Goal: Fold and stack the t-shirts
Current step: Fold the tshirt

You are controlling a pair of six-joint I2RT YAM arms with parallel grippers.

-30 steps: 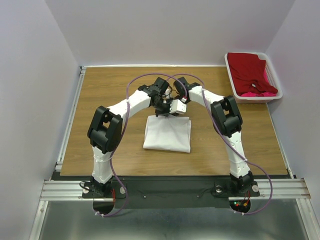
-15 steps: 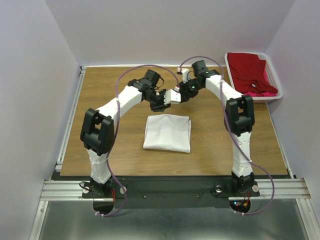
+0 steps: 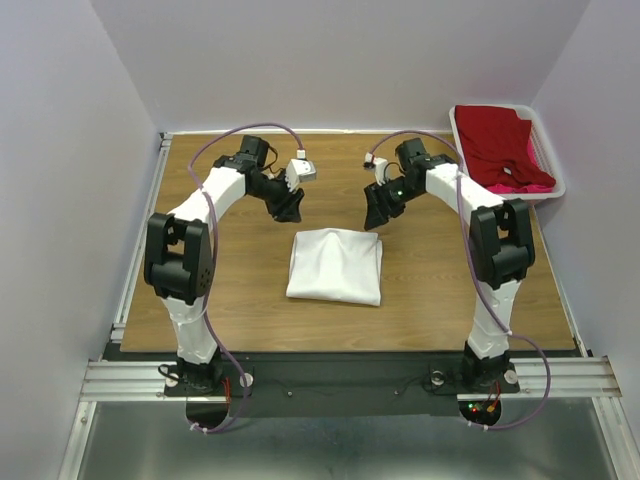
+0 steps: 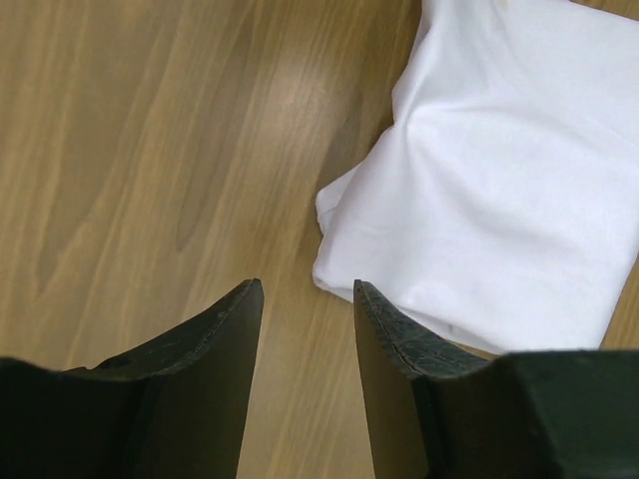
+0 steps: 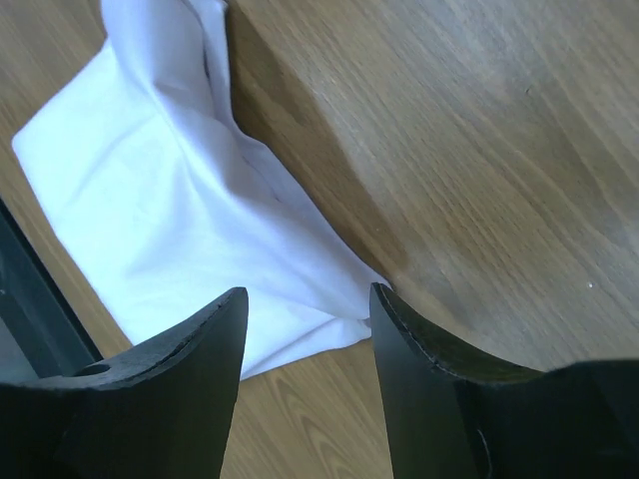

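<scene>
Wood-grain bench [image 3: 440,290], pale walls [image 3: 330,60] on three sides. White t-shirt [image 3: 335,266] folded at centre; left hand [image 3: 289,206] and right hand [image 3: 375,216] hover beyond it, jaws apart, empty. Red t-shirt [image 3: 497,145] in corner basket [image 3: 461,142].

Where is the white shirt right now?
In the top view, the folded white t-shirt lies in the middle of the table, between the two arms, just on the near side of the left end effector and the right end effector.

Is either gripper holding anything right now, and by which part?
Nothing is held. The left gripper and right gripper are both open and empty, clear of the folded white t-shirt.
</scene>
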